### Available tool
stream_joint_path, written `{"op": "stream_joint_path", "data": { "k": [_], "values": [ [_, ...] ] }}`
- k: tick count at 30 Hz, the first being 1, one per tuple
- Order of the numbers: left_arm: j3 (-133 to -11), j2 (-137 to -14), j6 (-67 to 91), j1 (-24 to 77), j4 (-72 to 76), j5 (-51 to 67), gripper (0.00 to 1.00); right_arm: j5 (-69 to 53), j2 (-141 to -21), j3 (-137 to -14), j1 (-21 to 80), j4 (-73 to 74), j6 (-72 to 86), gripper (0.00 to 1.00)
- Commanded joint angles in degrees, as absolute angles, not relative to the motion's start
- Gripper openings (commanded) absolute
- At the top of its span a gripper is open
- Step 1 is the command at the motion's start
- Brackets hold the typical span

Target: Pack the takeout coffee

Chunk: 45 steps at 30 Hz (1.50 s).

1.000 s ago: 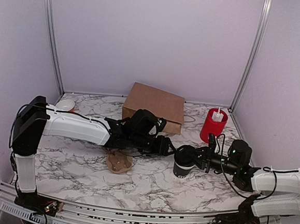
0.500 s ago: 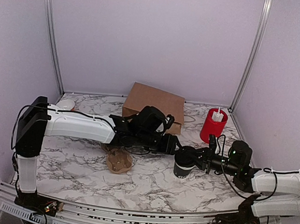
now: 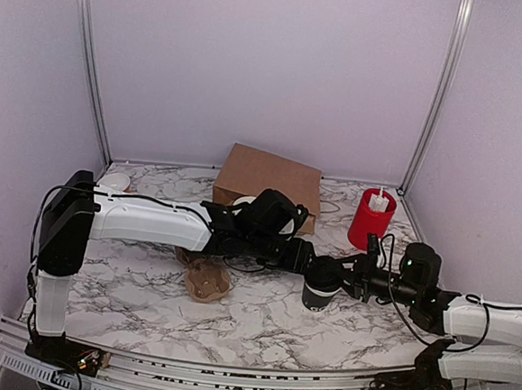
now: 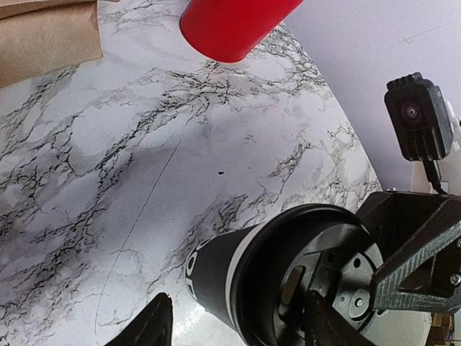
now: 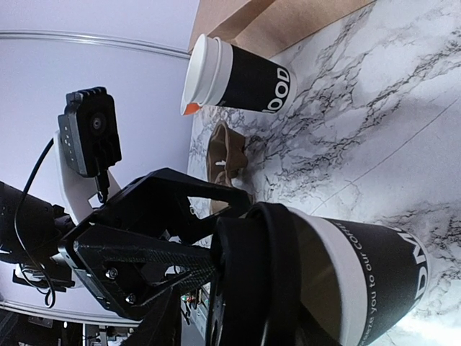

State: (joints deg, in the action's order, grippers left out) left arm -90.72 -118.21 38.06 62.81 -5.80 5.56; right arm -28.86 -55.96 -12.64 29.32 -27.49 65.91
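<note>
The takeout coffee (image 3: pixel 319 288) stands upright on the marble table, a black cup with white lettering and a black lid (image 5: pixel 252 281) on its white rim. My left gripper (image 3: pixel 307 259) reaches in from the left. It is open, with one finger (image 4: pixel 153 326) clear of the cup wall and the other finger (image 4: pixel 325 324) over the lid. My right gripper (image 3: pixel 341 276) comes in from the right at lid height. Its visible finger (image 5: pixel 157 326) stands a little off the lid's edge, so it is open.
A brown paper bag (image 3: pixel 271 185) lies at the back, with a lidless white-rimmed cup (image 5: pixel 238 72) standing upright in front of it. A red cylinder (image 3: pixel 372 217) stands back right. A crumpled brown paper piece (image 3: pixel 207 281) lies left of the coffee, and a small white dish (image 3: pixel 115 182) sits far left.
My left arm has swung right until its gripper reaches the coffee's top. My right gripper's jaws have widened off the lid. The cup has stayed in place.
</note>
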Motion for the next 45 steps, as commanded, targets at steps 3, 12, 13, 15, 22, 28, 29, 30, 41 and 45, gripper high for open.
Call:
{"op": "stream_joint_path", "data": {
  "k": [3,12,13,15,22,28,29,30,41,45],
  "values": [
    [-91.8,-120.1,36.9,63.1,-10.4,3.6,0.62,-26.5,-53.0,-15.9,29.0,-19.4,62.0,0.45],
    [-91.7,-120.3,36.8,63.2,-10.8,3.1,0.62,-23.0,-49.0,-18.3,28.9,-10.5,58.1,0.47],
    [-91.7,-120.3,36.8,63.3,-10.8,3.2,0.62,-22.7,-48.6,-18.4,28.9,-9.7,57.8,0.47],
    [-91.8,-120.3,36.8,63.3,-10.8,3.1,0.62,-22.0,-47.9,-18.7,28.9,-7.9,57.1,0.47],
    [-92.6,-120.6,36.7,63.6,-10.9,3.2,0.62,-18.7,-45.5,-20.5,28.9,-0.9,53.9,0.47],
    [-93.8,-121.1,36.5,64.1,-11.2,3.3,0.62,-16.6,-44.6,-21.5,28.9,3.1,51.9,0.47],
    [-94.0,-121.2,36.5,64.2,-11.2,3.3,0.62,-16.3,-44.6,-21.6,29.0,3.6,51.5,0.47],
    [-94.2,-121.3,36.5,64.2,-11.3,3.3,0.62,-16.1,-44.7,-21.7,29.0,4.1,51.2,0.46],
    [-94.6,-121.8,36.6,64.3,-11.7,3.2,0.62,-16.6,-47.4,-20.1,28.9,2.7,49.9,0.34],
    [-94.7,-121.9,36.6,64.3,-11.8,3.0,0.62,-16.5,-47.4,-19.8,28.9,3.7,49.6,0.3]
  ]
}}
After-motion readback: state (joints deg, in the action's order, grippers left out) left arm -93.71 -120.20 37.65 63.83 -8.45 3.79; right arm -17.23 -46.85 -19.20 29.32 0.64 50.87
